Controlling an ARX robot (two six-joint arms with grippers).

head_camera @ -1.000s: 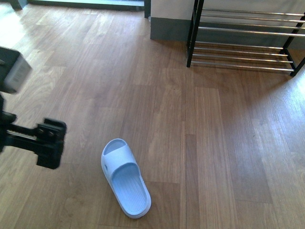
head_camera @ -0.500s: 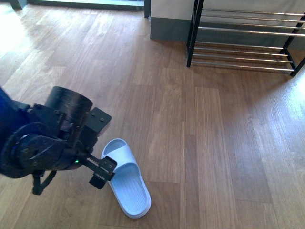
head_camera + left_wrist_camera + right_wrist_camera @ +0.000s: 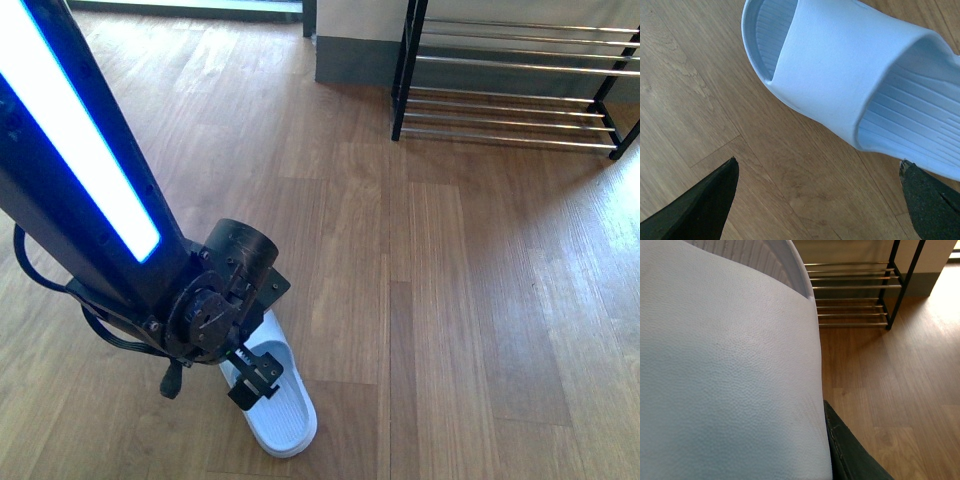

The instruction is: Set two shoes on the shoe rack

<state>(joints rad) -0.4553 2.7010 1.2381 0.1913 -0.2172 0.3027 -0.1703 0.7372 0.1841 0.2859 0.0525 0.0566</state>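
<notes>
One pale blue slide sandal (image 3: 283, 418) lies on the wood floor near the front, heel end toward me. My left gripper (image 3: 256, 377) hangs open right over its strap. In the left wrist view the sandal (image 3: 850, 65) fills the upper part, and the left gripper (image 3: 819, 165) has its two dark fingertips spread wide over bare floor beside it. My right gripper (image 3: 810, 440) is shut on a second pale blue slide sandal (image 3: 725, 370), with one dark finger (image 3: 845, 450) pressed against its edge. The shoe rack (image 3: 510, 80) stands at the far right, its chrome bars bare where they show.
A grey plinth (image 3: 350, 60) sits against the wall left of the rack. Wood floor (image 3: 470, 300) stretches between the sandal and the rack. The right wrist view shows the rack (image 3: 855, 290) ahead. The right arm is out of the front view.
My left arm has swung in from the left edge and come down over the sandal on the floor. The sandal has not moved.
</notes>
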